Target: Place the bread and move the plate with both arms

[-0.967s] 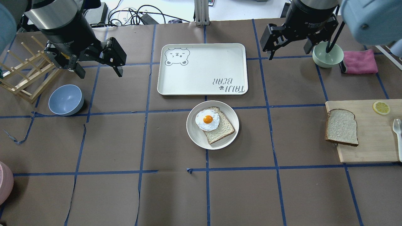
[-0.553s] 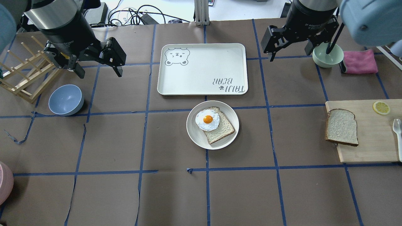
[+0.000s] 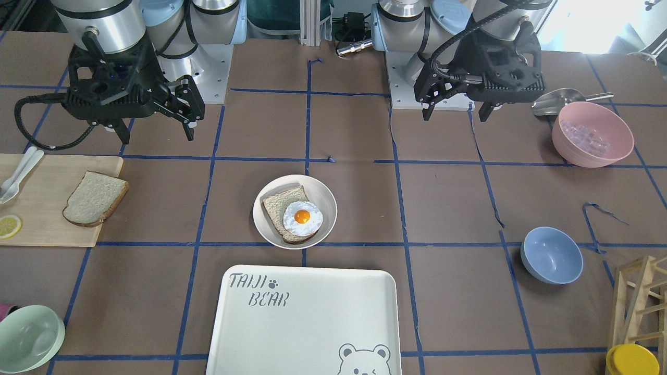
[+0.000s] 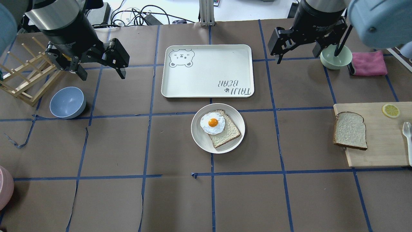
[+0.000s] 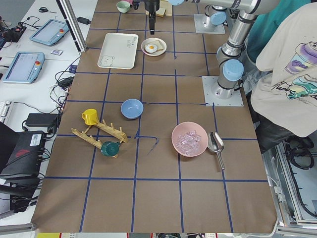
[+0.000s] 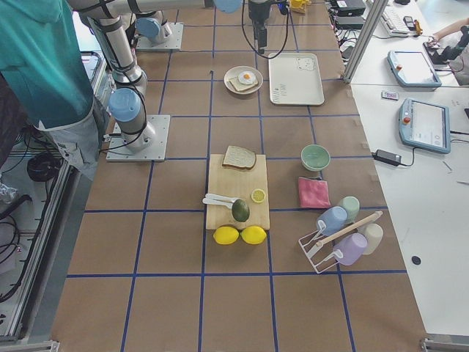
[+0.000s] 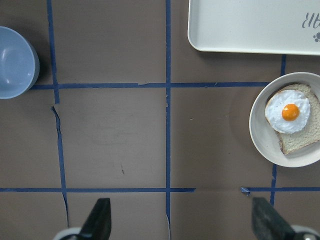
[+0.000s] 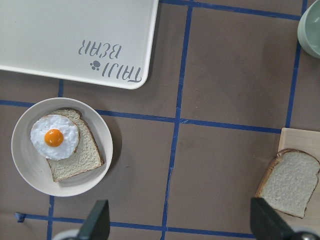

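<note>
You have both tools released and holding nothing. The left tool (image 4: 103,72) hangs above the bench (image 4: 180,203), between the rack (image 4: 25,80) and the tray (image 4: 209,74) in the overhead view. Its fingers (image 7: 100,222) are spread wide, and its wrist camera looks down on bare bench with the blue bowl (image 4: 67,102) to one side and the plate (image 4: 198,138) to the other. The right tool (image 4: 297,53) hangs on the far side of the tray, next to the green bowl (image 4: 335,58) and the pink cloth (image 4: 368,62). Its fingers (image 8: 97,222) are just as far apart.

The bread (image 4: 350,130) lies flat on the wooden board (image 4: 383,151) on your robot's right. It sits at the board end nearest the plate, touched by neither tool, and is well apart from the plate. A lemon slice (image 4: 390,110) shares the board farther along.

The plate sits on the bench at the middle, just on the robot's side of the tray without touching it. It carries a slice topped with a fried egg (image 4: 213,124). Both tools are well away from the plate.
</note>
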### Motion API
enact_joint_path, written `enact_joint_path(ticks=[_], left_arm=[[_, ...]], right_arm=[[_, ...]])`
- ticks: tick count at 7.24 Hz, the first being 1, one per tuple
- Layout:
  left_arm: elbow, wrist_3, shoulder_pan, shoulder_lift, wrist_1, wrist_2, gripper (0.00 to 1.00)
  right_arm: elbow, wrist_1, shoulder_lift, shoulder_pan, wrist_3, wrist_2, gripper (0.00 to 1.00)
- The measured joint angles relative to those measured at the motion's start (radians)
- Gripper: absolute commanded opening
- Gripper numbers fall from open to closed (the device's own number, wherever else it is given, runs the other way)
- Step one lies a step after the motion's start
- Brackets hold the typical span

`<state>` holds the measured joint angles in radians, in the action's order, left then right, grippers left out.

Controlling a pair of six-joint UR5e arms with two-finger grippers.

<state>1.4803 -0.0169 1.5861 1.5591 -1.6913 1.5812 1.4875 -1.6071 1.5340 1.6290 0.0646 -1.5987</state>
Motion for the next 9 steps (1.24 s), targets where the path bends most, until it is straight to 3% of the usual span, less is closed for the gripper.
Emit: enact_joint_path(ticks=[5,9], left_arm=[[0.000,0.000,-0.001,0.000,-0.001,-0.001,1.00],[0.000,0.000,-0.003,0.000,-0.001,-0.001,1.00]], right_arm=[[0.002,0.004,0.000,-0.006,0.006,-0.003,1.00],[0.120,-0.045,-0.006,-0.067,0.012,-0.062,1.00]])
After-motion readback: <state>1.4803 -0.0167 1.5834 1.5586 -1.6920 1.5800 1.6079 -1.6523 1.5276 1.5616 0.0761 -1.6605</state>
